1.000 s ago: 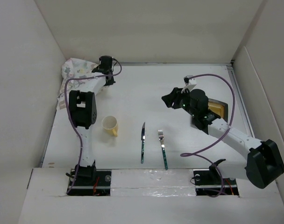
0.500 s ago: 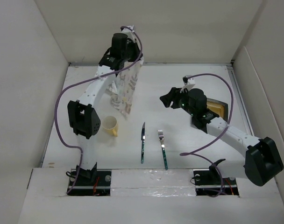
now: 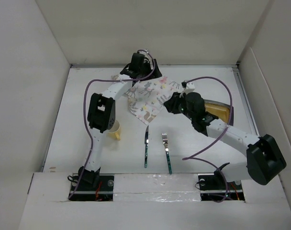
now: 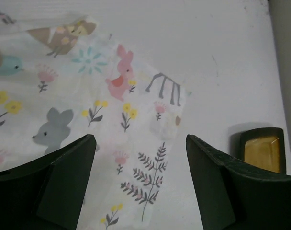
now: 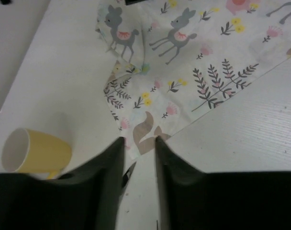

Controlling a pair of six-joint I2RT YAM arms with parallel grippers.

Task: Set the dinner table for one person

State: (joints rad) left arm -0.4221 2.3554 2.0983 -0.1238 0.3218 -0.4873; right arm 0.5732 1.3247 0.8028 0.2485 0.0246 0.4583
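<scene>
The deer-and-tree patterned placemat [image 3: 145, 98] lies spread on the white dinner table [image 3: 69, 124] at the middle back. My left gripper [image 3: 148, 72] hovers over its far edge. In the left wrist view the left gripper [image 4: 140, 163] is wide open above the placemat [image 4: 88, 96] and holds nothing. My right gripper [image 3: 170, 104] is at the cloth's right side. In the right wrist view the right gripper [image 5: 138, 153] has a narrow gap, and the placemat's near corner [image 5: 145, 129] lies flat on the table just ahead of its tips.
A yellow cup [image 3: 114, 129] stands upright near the left arm, also seen as the cup [image 5: 35, 151]. A knife [image 3: 146, 146] and a fork [image 3: 166, 151] lie side by side in front. A dark-rimmed yellow dish [image 3: 222, 111] sits at the right, partly under the right arm.
The left gripper lifted the placemat from the back-left corner, carried it right and let it go; it now lies spread. The right gripper barely moved and is now near the cloth's corner.
</scene>
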